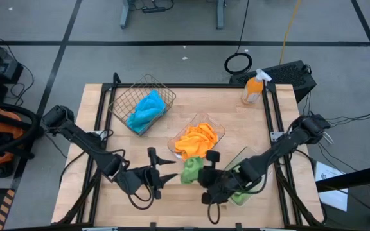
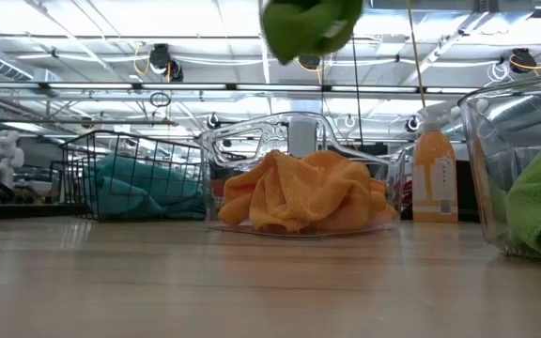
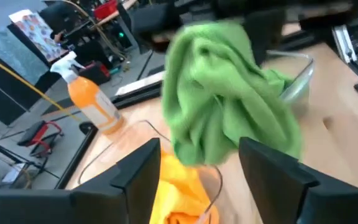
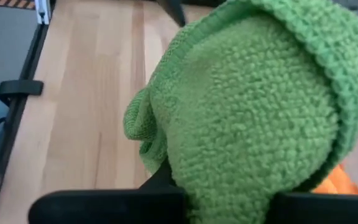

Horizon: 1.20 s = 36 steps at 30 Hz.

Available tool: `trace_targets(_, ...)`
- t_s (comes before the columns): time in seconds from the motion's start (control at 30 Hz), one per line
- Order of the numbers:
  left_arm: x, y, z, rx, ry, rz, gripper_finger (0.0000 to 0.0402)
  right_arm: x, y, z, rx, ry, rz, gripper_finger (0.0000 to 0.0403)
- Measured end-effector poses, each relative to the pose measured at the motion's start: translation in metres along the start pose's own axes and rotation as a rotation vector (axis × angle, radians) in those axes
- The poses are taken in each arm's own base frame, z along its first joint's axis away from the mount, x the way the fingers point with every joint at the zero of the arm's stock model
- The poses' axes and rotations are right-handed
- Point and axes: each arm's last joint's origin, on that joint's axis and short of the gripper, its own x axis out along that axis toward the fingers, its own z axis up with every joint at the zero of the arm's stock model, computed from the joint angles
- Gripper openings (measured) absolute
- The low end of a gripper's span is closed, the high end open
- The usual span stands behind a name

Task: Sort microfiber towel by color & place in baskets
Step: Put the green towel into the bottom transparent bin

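Note:
A lime green towel (image 1: 191,170) hangs off the table in my right gripper (image 1: 202,172), which is shut on it near the middle of the near side. It fills the right wrist view (image 4: 253,106) and shows high in the low view (image 2: 310,26). My left gripper (image 1: 171,170) is open just to its left, fingers pointing at the cloth (image 3: 229,106) without touching it. A second green towel (image 1: 239,194) lies in the clear tray (image 1: 236,157) under the right arm. Orange towels (image 1: 198,140) fill the middle clear tray (image 1: 218,127). Blue towels (image 1: 148,109) lie in the wire basket (image 1: 124,96). My right gripper holds the green towel bunched between its two fingers (image 4: 104,205), coming at it slanted down from the table's right. The cloth itself hides which part is gripped (image 4: 229,193), and I cannot tell edge or fold. The towel is lifted clear of the table and hangs slack in folds.
An orange spray bottle (image 1: 252,86) stands at the far right corner of the table. The wire basket sits far left, the orange tray in the middle, the green tray near right. Bare wood (image 1: 108,199) lies along the near left.

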Motion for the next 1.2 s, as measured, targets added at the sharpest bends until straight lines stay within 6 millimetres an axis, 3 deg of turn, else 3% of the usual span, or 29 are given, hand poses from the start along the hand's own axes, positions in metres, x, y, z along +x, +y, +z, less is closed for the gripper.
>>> trace_targets(0.23, 0.000, -0.001, -0.012, 0.034, 0.093, -0.003, 0.0244, -0.050, -0.009, -0.018, 0.184, 0.237, 0.011, 0.0015)
trace_targets(0.53, 0.003, 0.003, -0.019, -0.016, 0.145, 0.018, 0.0244, -0.100, -0.010, -0.059, 0.385, 0.564, -0.169, 0.0015)
trace_targets(0.83, 0.003, 0.003, -0.019, -0.027, 0.144, 0.019, 0.0244, -0.090, -0.002, -0.092, 0.381, 0.655, -0.205, 0.0015)
trace_targets(1.2, 0.004, 0.003, -0.020, -0.028, 0.146, 0.021, 0.0244, -0.059, -0.017, -0.145, 0.420, 0.821, -0.345, 0.0029)
